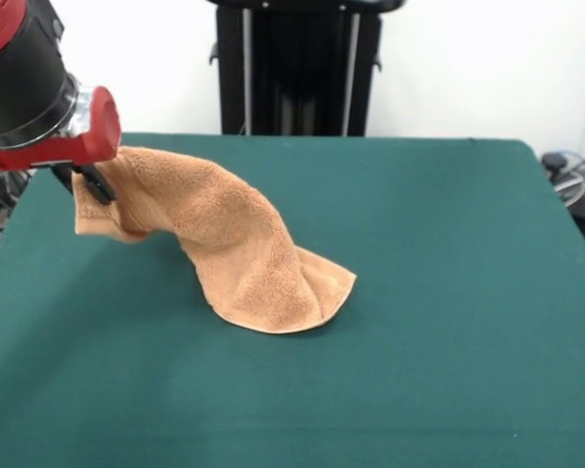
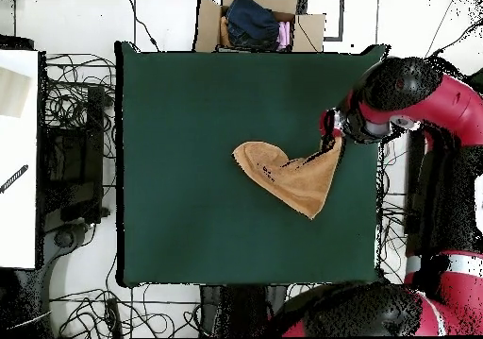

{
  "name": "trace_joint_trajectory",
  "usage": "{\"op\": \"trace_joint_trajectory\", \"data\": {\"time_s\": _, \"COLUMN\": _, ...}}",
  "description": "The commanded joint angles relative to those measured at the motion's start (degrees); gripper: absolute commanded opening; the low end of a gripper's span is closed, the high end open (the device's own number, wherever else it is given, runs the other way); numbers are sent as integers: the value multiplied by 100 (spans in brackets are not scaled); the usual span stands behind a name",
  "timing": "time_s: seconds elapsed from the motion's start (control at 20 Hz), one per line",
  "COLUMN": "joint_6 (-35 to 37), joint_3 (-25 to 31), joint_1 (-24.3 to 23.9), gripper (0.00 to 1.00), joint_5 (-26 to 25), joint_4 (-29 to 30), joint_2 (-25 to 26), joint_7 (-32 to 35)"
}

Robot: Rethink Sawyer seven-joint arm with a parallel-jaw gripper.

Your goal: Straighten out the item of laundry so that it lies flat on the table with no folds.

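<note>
Towel (image 1: 236, 244) gripped by gripper (image 1: 94, 183), corner raised off table (image 1: 448, 292).

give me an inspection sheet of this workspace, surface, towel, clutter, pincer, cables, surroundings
surface: dark green table, nothing on it but the towel
job's things: orange-tan towel, not flat; one end is lifted off the cloth at the pincer, the rest slopes down and its other end rests folded on the table
clutter: nothing seen on the table
pincer: pincer at the table's edge, shut on the towel's raised end, below the red and black arm
cables: many loose cables on the floor around the table, none on it
surroundings: cardboard box with dark clothing beyond one table edge; white surface at another side; black pedestal against a white wall
</note>
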Motion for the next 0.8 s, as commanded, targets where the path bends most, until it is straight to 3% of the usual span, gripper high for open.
{"op": "trace_joint_trajectory", "data": {"time_s": 0.05, "joint_6": 534, "joint_3": 457, "joint_1": -20, "gripper": 0, "joint_5": -340, "joint_4": -197, "joint_2": 191, "joint_7": -1535}}
{"op": "trace_joint_trajectory", "data": {"time_s": 0.5, "joint_6": 1109, "joint_3": 222, "joint_1": 241, "gripper": 0, "joint_5": -432, "joint_4": -343, "joint_2": -300, "joint_7": -1312}}
{"op": "trace_joint_trajectory", "data": {"time_s": 0.8, "joint_6": 1431, "joint_3": 222, "joint_1": 303, "gripper": 0, "joint_5": -469, "joint_4": -536, "joint_2": -351, "joint_7": -1284}}
